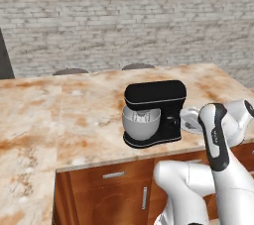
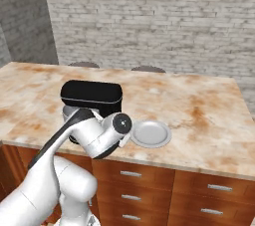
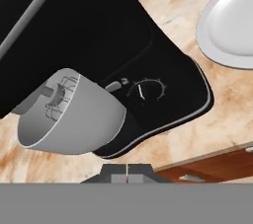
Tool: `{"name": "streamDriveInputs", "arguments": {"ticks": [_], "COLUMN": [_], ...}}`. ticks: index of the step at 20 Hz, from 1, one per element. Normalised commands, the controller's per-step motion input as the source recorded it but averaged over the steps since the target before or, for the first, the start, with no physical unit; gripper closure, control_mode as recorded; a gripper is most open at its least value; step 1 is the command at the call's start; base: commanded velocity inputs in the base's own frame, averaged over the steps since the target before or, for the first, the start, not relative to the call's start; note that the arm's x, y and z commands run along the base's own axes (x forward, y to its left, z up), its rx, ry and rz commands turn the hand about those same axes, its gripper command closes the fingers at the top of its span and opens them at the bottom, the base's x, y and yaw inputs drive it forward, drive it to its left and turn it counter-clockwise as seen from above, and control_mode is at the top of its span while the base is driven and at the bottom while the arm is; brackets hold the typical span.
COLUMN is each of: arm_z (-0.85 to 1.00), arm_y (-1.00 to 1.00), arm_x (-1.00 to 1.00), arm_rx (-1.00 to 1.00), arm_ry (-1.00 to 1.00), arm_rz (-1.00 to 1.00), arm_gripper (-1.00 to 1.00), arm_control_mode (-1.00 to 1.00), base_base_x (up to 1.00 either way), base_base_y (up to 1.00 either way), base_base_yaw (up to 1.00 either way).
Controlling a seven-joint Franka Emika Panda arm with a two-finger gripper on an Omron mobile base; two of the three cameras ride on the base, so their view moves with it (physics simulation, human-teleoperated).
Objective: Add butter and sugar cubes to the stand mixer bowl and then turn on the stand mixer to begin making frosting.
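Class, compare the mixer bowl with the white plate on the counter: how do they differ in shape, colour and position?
The bowl is deep with smooth curved sides; the plate is flat and shallow. The bowl is light grey metal; the plate is white. The bowl sits on the black mixer base, under its head with the whisk reaching in; the plate lies directly on the counter beside the mixer. Both are round, and I can see no food in either.

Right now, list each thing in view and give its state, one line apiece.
Glossy black stand mixer: upright on the counter, head down.
Light grey metal bowl: seated on the mixer base, whisk inside.
Flat white round plate: lying beside the mixer, nothing on it.
Gripper: shut, holding nothing, near the mixer's dial.
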Motion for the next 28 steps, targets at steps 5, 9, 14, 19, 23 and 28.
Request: {"name": "streamDriveInputs", "arguments": {"ticks": [5,9,14,19,23,28], "arm_z": [0.00,0.00,0.00,0.00,-0.01,-0.12], "arm_y": [0.15,0.00,0.03,0.00,0.00,0.00], "arm_x": [0.06,0.36,0.34,0.24,0.09,0.11], "arm_rx": [0.00,0.00,0.00,0.00,0.00,0.00], "arm_ry": [0.08,0.10,0.09,0.04,0.00,0.00], "arm_rz": [0.01,0.00,0.01,0.00,0.00,0.00], "arm_gripper": [1.00,1.00,1.00,1.00,1.00,1.00], "arm_control_mode": [-1.00,-1.00,-1.00,-1.00,-1.00,-1.00], "base_base_x": [0.00,0.00,0.00,0.00,0.00,0.00], "base_base_y": [0.00,0.00,0.00,0.00,0.00,0.00], "base_base_yaw": [0.00,0.00,0.00,0.00,0.00,0.00]}}
